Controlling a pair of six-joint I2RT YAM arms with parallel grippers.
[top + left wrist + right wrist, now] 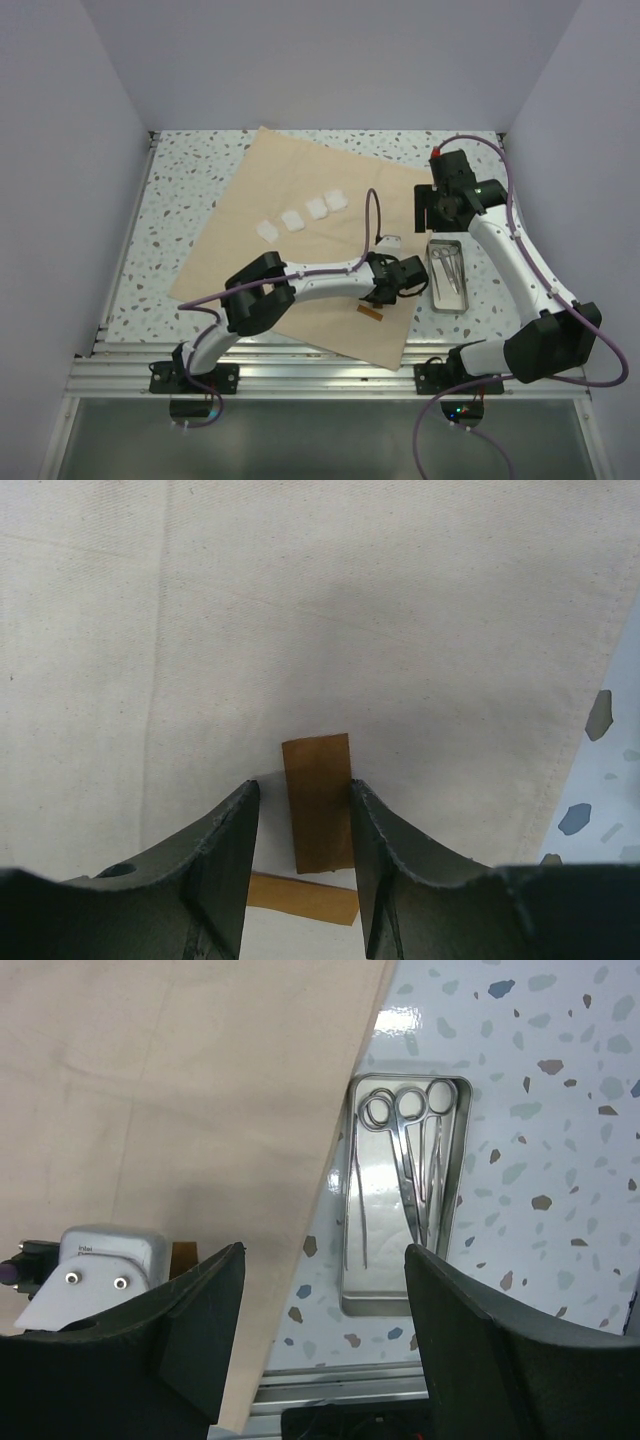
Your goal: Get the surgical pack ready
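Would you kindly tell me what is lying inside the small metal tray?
Several ring-handled steel instruments lie in the tray; their exact count is unclear where they overlap.

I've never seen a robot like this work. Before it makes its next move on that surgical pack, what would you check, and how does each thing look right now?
1. Surgical pack cloth lies spread flat: ok.
2. Four gauze squares sit on the cloth: ok.
3. Left tool open, one finger either side of a brown tape strip: ok.
4. Left tool touching the cloth: cannot tell.
5. Right tool open and clear of the metal tray: ok.
6. Steel instruments on the cloth: not ok; they lie in the tray, off the cloth.
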